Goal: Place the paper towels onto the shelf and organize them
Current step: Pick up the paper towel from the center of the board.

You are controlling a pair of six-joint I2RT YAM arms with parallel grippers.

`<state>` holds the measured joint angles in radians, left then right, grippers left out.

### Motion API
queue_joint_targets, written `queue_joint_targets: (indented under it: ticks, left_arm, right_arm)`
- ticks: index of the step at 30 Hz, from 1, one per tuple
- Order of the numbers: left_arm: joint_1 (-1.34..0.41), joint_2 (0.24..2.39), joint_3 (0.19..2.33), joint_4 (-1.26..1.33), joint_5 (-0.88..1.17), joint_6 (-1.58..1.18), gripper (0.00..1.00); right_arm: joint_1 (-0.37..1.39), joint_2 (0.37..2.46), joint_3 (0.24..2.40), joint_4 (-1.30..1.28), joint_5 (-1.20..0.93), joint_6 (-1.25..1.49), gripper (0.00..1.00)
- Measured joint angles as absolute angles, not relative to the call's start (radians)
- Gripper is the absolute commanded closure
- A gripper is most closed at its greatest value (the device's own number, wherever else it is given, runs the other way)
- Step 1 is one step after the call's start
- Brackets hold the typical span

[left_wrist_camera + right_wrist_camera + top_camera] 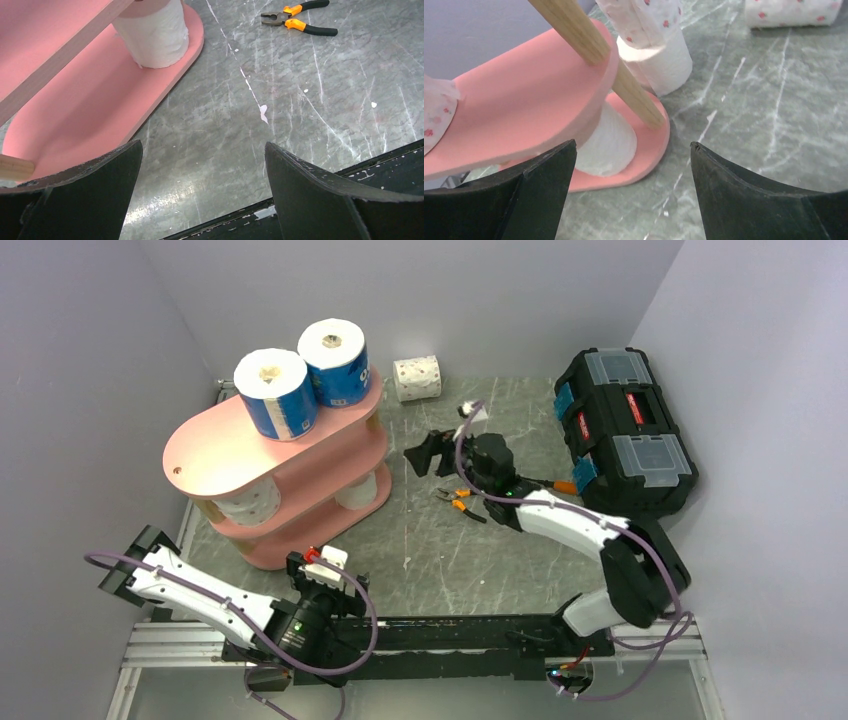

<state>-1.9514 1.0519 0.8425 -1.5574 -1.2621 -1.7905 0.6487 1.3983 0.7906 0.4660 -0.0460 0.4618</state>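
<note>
Beside the shelf (205, 445), the left fingers (90, 195) and right fingers (524, 200) stood apart, empty, likely readied for the loose speckled roll (417, 378).

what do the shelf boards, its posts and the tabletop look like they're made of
The shelf boards: matte pink, thick, rounded edges, probably foam or painted board. The posts: light bare-looking wood, grain showing. The tabletop: grey with marble-like veins, slight sheen and white scuffs; stone or stone-look sheet, cannot tell which.

Bright, even overhead light; soft short shadows; faint sheen on table (200, 170); wrist-view foregrounds slightly blurred.
</note>
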Motion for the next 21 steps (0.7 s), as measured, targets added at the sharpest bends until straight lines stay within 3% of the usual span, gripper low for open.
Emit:
queue_joint_targets:
  ticks: [8,14,21]
  left_arm:
    - [-1.951,1.038,0.823,-1.558,-1.26,-1.793,0.01]
    - [-1.951,1.036,0.797,-1.557,-1.254,-1.792,0.01]
    - [-1.952,0.92,0.729,-1.498,-1.242,-1.727,0.01]
  right_arm:
    - [0.629,1.602,1.08,0.42,0.007,0.436,0.12]
    - [0.413,1.791,1.258,0.437,-0.09,0.536,0.06]
    - [0.205,2.203,1.497,0.5,-0.266,0.68,0.01]
